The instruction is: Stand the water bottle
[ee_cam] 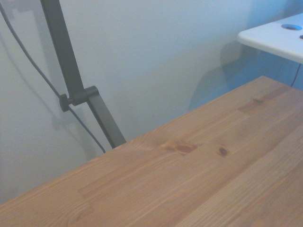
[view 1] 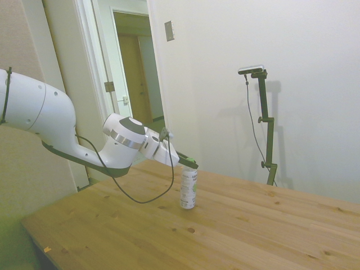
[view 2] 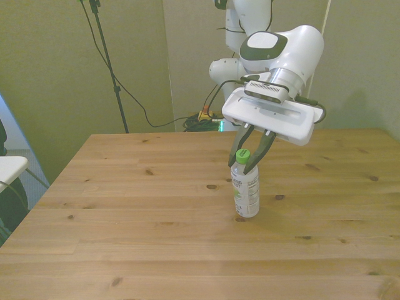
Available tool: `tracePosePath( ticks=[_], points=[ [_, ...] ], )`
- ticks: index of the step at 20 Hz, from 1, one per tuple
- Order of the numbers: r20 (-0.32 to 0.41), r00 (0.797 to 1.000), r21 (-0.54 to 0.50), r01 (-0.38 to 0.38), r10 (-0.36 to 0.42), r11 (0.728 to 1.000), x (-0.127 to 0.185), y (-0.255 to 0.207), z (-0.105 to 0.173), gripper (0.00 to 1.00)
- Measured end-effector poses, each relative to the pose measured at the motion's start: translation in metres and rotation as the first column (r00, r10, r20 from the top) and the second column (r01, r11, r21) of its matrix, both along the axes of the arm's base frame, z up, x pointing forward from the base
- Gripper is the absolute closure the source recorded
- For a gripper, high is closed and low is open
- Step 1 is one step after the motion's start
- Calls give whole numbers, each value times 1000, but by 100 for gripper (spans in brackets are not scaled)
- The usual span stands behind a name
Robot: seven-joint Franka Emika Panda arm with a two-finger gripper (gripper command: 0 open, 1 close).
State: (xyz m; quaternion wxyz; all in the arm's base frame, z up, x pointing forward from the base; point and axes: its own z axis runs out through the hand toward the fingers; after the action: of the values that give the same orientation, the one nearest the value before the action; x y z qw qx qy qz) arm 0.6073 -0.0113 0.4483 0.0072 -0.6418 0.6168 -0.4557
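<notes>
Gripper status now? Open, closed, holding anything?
Gripper: fingers straddle the green cap of the upright water bottle; whether they grip it cannot be told.

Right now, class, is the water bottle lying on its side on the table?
No, the water bottle stands upright on the table, green cap up.

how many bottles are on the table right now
1. The water bottle stands upright near the middle of the wooden table, its green cap between the fingers of the gripper. No others in view.

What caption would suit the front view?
End effector straddling the green cap of an upright water bottle on a wooden table.
</notes>
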Motion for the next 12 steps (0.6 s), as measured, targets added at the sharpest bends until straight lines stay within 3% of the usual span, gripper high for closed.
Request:
tracePosePath(
  ticks=[12],
  points=[
    [-8, 1000, -11, 0, 0, 1000, 1, 6, -3, 0]
  ],
)
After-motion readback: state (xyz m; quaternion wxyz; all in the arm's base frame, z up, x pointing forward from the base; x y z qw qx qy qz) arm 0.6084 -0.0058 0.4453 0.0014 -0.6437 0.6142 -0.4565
